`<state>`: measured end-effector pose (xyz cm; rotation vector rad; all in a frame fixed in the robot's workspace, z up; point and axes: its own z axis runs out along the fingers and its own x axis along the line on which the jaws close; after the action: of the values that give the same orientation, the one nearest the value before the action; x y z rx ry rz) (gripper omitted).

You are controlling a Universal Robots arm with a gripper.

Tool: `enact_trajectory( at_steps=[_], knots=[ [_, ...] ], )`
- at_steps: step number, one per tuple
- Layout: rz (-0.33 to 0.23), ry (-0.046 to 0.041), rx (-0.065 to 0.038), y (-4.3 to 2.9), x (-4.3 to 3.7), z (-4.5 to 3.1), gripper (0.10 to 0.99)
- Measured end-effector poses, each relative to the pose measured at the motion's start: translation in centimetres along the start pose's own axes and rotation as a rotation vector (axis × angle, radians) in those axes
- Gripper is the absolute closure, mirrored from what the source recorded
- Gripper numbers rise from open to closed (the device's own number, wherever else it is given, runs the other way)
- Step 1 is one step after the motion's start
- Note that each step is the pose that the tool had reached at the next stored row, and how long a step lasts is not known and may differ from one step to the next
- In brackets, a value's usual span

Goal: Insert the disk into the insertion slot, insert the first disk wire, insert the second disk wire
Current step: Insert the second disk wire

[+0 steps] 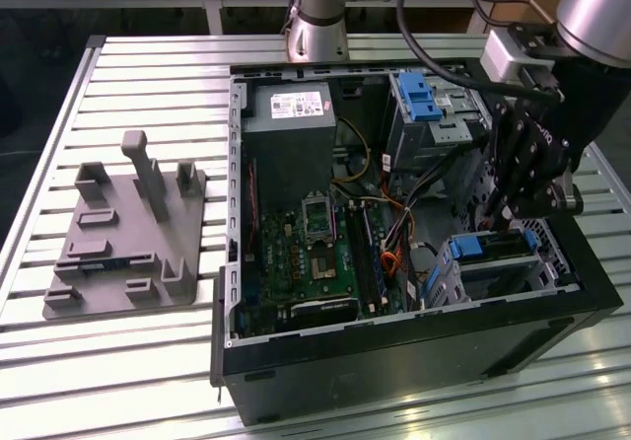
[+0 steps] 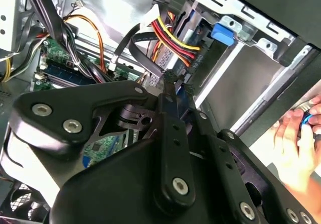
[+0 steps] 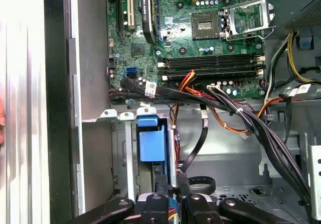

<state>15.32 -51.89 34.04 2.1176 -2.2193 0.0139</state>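
- Exterior view: an open black computer case (image 1: 394,361) lies on a slatted metal counter (image 1: 128,361). The arm's gripper (image 1: 501,213) reaches down into the corner of the case at the exterior view's right, just behind the insertion slot (image 1: 513,277). The disk (image 1: 493,246), in its blue carrier, sits in that grey cage, so the first step looks done. A grey fixture (image 1: 123,233) stands well apart on the counter.
- Second wrist view: the fingers (image 2: 168,91) look closed together on a black connector by the bundle of coloured wires (image 2: 173,38), at the end of the disk; whether it is fully seated cannot be told. A person's hand (image 2: 296,143) shows outside the case.
- First wrist view: the blue carrier tab (image 3: 152,141) stands in the cage just above the fingers, with a black cable (image 3: 198,138) looping beside it below the motherboard (image 3: 200,28). The wire steps look unfinished.
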Motion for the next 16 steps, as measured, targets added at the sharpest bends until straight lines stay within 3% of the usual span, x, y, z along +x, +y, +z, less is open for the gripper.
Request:
enact_trajectory(
  at_steps=[7,16],
  knots=[
    [-0.001,-0.0262,-0.001,-0.06,0.32,0.03,0.89],
    [-0.001,-0.0273,-0.001,-0.13,0.34,0.18,0.89]
  ],
)
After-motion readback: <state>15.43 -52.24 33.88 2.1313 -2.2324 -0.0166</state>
